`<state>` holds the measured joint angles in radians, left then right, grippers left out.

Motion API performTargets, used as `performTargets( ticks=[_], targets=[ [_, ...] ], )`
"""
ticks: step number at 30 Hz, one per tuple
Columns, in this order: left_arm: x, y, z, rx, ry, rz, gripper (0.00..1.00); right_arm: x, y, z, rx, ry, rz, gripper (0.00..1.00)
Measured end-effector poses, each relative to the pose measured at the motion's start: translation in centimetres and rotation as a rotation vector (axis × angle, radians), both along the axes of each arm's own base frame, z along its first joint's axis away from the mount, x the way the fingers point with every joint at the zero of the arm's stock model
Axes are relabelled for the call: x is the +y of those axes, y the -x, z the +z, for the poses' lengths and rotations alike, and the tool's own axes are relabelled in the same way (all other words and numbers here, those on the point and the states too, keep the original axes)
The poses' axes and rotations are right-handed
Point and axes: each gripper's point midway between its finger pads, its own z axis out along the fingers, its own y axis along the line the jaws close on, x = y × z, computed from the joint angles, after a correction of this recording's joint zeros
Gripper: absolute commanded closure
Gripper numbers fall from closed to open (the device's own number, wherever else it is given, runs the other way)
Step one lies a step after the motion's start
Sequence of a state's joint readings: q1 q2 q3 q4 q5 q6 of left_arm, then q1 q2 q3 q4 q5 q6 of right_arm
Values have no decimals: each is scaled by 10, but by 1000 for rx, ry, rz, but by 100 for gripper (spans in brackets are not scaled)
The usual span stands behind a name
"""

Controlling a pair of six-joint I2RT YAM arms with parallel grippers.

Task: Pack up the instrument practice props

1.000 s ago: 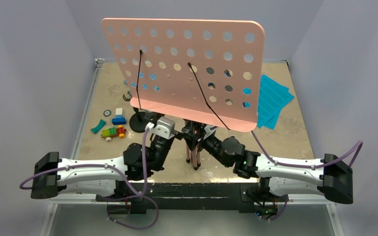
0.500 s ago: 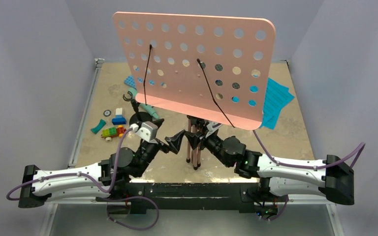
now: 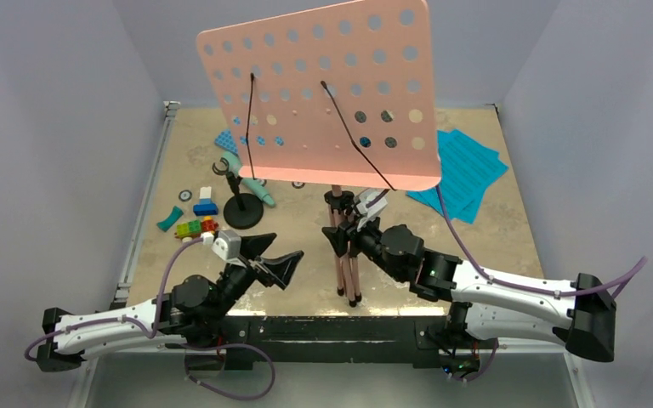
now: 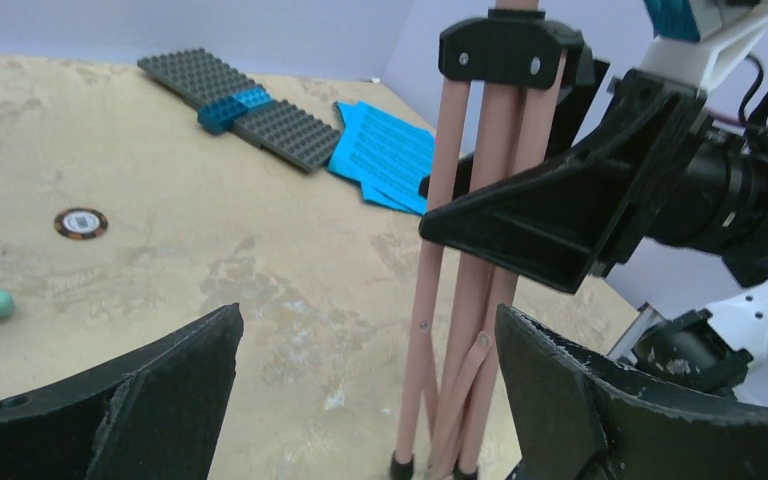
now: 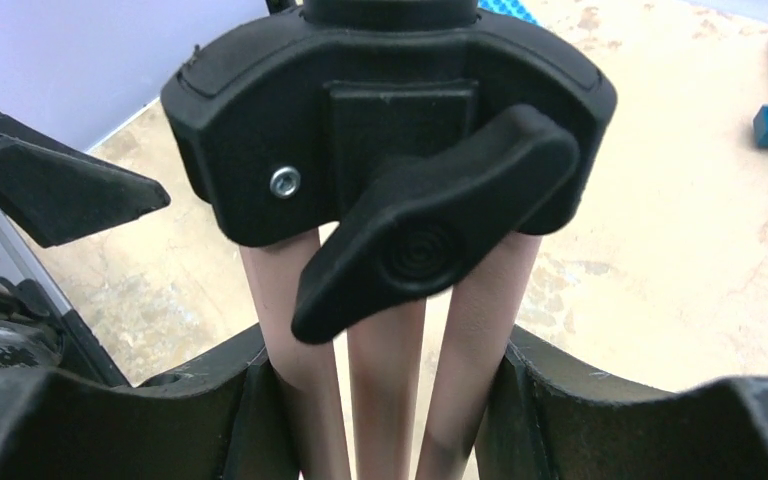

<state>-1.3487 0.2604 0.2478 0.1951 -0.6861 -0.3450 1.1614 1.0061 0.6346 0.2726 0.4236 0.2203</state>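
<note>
Stand axis: the pink music stand point(image 3: 337, 229) is nearly upright at the near middle of the counter point(image 3: 493, 246). Its long axis runs from the feet up to the board.
Legs: the three pink legs point(image 4: 470, 300) are folded into one bundle. Their black feet seem to sit on the counter close to the near edge.
Collar: a black collar point(image 5: 390, 110) with a wing knob caps the bundle.
Board: the perforated board point(image 3: 323, 85) is at the top, canted so its top edge rises to the right. The face with two black wire arms is turned to the near side.
Right end effector point(image 5: 380, 372): closed partway around the bundled legs just under the collar, a finger on each side.
Left end effector point(image 3: 276, 257): spread wide and holding nothing, just left of the legs and apart from them.
Sheets: the cyan sheet-music pages point(image 3: 463, 170) lie flat, fanned, at the far right.
Microphone: the mint-green microphone point(image 3: 253, 190) lies on its side at the left, touching or just behind the black mic stand point(image 3: 242, 210), which is upright on its round base.
Counter: tan, mottled with pale worn patches.
Other items: a grey baseplate point(image 4: 250, 110) lies beyond the legs.
Room: plain pale lilac walls on the left, right and far sides.
</note>
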Motion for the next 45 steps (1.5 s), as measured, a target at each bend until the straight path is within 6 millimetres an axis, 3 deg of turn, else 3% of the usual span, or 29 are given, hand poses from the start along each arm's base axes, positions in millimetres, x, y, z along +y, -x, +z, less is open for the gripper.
performTargets(
  ticks=[9,14,18,25,36,45],
  targets=[
    [-19,6,-35,58,-47,-62,0,-7,6,-14,67,33,17,100],
    [-35,6,-50,81,-97,-78,0,-13,17,-48,149,135,51,100],
    [-41,1,-58,74,-128,-62,0,-12,26,-63,181,174,89,100],
    [-47,-5,-56,29,-149,-39,0,-10,28,-62,183,164,100,100],
    [-39,-10,-40,10,-94,4,0,-14,30,-53,200,118,88,100],
    [-40,-13,-42,24,-82,25,0,-34,41,-66,226,73,78,100]
  ],
)
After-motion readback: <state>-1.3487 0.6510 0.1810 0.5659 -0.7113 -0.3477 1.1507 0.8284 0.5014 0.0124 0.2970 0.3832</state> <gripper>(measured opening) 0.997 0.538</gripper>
